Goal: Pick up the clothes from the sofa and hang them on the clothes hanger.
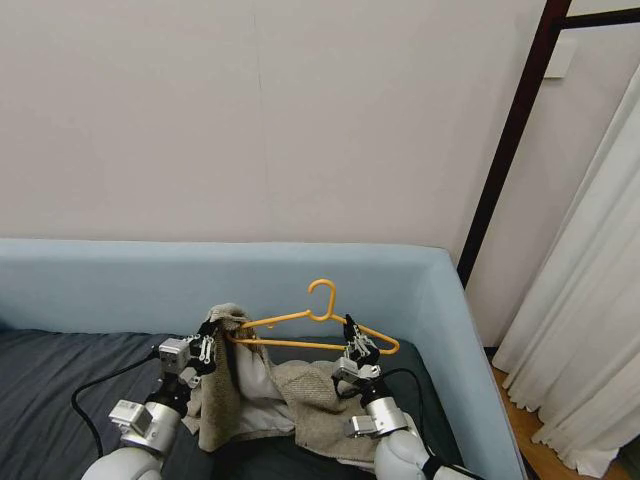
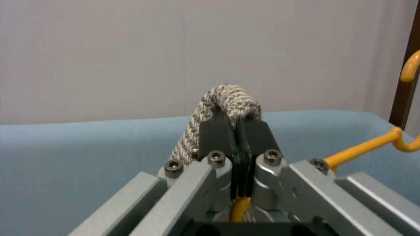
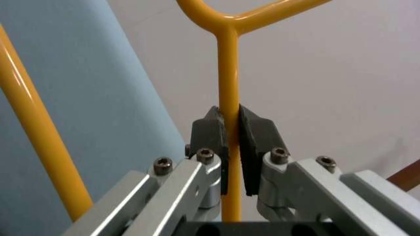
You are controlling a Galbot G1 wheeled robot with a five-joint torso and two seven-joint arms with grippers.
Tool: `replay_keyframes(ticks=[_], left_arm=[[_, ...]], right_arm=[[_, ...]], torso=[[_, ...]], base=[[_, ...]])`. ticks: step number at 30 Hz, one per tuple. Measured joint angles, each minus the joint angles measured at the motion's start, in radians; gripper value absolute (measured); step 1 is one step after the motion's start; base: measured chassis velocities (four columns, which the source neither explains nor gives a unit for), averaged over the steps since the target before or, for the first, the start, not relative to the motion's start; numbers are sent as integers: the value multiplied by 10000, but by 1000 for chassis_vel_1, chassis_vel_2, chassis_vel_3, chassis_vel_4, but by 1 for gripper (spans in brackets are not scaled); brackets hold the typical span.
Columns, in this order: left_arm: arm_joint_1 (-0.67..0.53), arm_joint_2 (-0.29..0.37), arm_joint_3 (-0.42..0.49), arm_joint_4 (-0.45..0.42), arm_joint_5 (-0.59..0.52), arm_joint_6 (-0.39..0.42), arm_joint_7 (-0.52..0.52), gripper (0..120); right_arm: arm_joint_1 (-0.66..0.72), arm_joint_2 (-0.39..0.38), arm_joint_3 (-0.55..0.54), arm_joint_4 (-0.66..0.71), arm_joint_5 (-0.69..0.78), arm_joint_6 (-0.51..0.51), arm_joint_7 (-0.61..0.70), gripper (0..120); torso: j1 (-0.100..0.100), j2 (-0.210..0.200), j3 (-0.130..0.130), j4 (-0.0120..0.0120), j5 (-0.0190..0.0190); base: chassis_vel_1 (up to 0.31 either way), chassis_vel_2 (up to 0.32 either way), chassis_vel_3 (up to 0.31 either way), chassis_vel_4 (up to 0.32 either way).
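Observation:
An orange clothes hanger point(image 1: 322, 318) is held up over the sofa seat, hook pointing up. My right gripper point(image 1: 356, 343) is shut on its upper right arm near the hook; in the right wrist view the pads point(image 3: 211, 133) pinch the orange rod point(image 3: 227, 88). A beige knit garment point(image 1: 252, 392) with a pale lining hangs from the hanger's left end and trails onto the seat. My left gripper point(image 1: 213, 335) is shut on the garment's top fold at that end. The left wrist view shows the knit fold point(image 2: 226, 101) bunched over the closed fingertips point(image 2: 217, 133), with orange hanger rod point(image 2: 359, 148) beside them.
The light blue sofa back point(image 1: 150, 275) and right arm point(image 1: 455, 330) wall in the dark grey seat point(image 1: 60, 365). A dark wooden post point(image 1: 512, 135) and a white curtain point(image 1: 590, 320) stand to the right. A black cable point(image 1: 95, 392) loops by my left arm.

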Motion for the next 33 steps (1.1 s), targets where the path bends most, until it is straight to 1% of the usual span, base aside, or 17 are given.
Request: replay_keyframes(ticks=[2,5,6,8,10,14,19,24,29,33], left_arm=[[26,92,-20,-11,-17,35,-2,0],[121,514,-35,-39,-128,156,0,0],[121,514,-35,-39,-128,156,0,0],[136,770,-14,-41,-261,207,0,0],[127,1012,35,-70,-478,302,-3,0],[7,1214,113,-34,-659,388,-40,0],[-9,1207,228,52,-669,465,-90,0],[-73,1150,573,211,-611,494,-111,0],[-75,1081,783,326,-440,505,-128,0],[-75,963,989,420,-267,527,-165,0]], right_arm=[[37,-9,76,-64,-99,35,1,5],[152,57,368,-259,-431,192,7,5],[152,57,368,-259,-431,192,7,5],[168,119,465,-296,-538,237,23,5],[146,186,487,-290,-563,250,63,5],[2,233,388,-95,-540,221,98,5],[-39,286,85,194,-514,17,75,5],[-21,251,-31,450,-354,-370,-170,5],[109,263,-102,529,-183,-453,-201,5],[200,345,-404,762,365,-538,-110,5]], torso=[[0,0,0,0,0],[0,0,0,1,-1],[0,0,0,1,-1],[0,0,0,1,-1],[0,0,0,2,-1],[0,0,0,-1,0],[-1,0,-1,4,0],[-1,0,-1,0,-1],[0,0,0,1,-1],[0,0,0,1,0]], base=[[0,0,0,0],[0,0,0,0],[0,0,0,0],[0,0,0,0],[0,0,0,0],[0,0,0,0],[0,0,0,0],[0,0,0,0],[0,0,0,0],[0,0,0,0]])
